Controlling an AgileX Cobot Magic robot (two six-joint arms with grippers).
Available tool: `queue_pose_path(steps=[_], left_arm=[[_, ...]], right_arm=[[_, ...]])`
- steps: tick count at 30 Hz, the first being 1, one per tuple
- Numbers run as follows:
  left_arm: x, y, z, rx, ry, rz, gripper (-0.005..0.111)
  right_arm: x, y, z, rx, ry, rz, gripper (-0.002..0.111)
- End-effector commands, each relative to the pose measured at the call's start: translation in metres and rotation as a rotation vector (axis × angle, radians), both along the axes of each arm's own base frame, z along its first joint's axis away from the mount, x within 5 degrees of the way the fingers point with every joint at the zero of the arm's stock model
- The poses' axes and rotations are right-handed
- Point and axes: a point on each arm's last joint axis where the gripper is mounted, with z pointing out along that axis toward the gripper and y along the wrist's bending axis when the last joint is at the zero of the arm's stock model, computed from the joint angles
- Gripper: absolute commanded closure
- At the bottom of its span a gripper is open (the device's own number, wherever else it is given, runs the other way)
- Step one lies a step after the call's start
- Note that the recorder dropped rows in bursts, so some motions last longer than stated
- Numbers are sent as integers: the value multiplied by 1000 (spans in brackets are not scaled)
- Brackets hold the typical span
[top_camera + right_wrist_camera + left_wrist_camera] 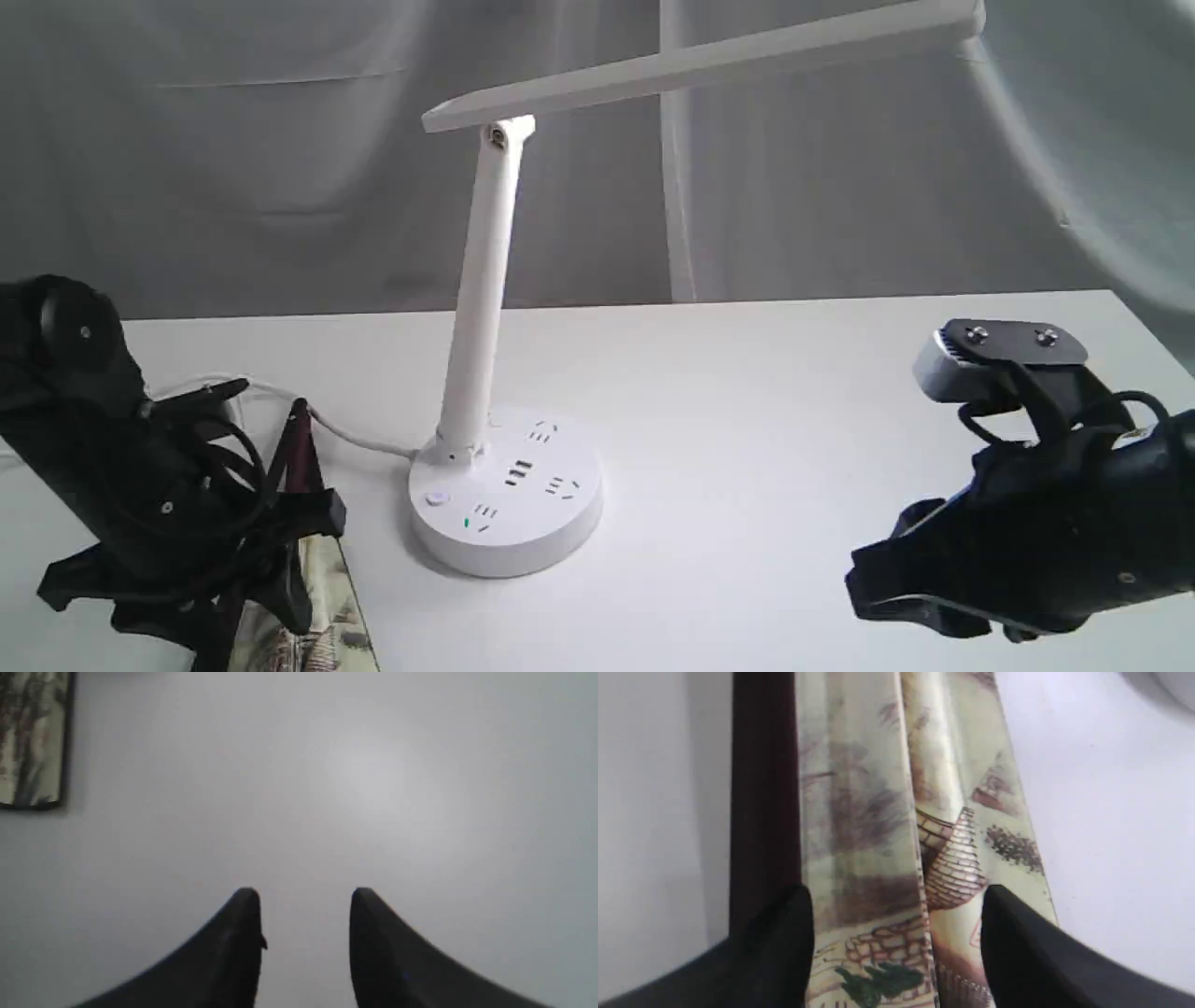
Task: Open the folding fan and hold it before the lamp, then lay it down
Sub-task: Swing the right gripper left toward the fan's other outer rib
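Cream paper folding fan (327, 607) lies on desk (794, 420), lower left of exterior view, near lamp (481, 308). Left end effector (896, 891) released above it, right end effector (304, 891) spread, empty. We judge laying-down done.

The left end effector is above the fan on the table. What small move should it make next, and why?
Probably lift the left end effector straight up, away from the folding fan. Its jaws stand apart, gripping nothing, and the fan seems to rest on the table, so it looks already laid down.
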Motion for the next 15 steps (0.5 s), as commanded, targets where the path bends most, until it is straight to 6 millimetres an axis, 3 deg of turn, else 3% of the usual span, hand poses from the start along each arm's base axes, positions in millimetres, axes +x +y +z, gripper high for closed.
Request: queue_pose_path(steps=[1,7,15], left_arm=[[-4,0,13,10,-15,-43,52],[-11,15,25,76,5,-80,52],[-13,55,39,-19,23,21,52]], right_arm=[[-1,8,5,97,10,34,75],[-4,13,8,153,34,49,75],[-6,16,9,197,61,49,75]])
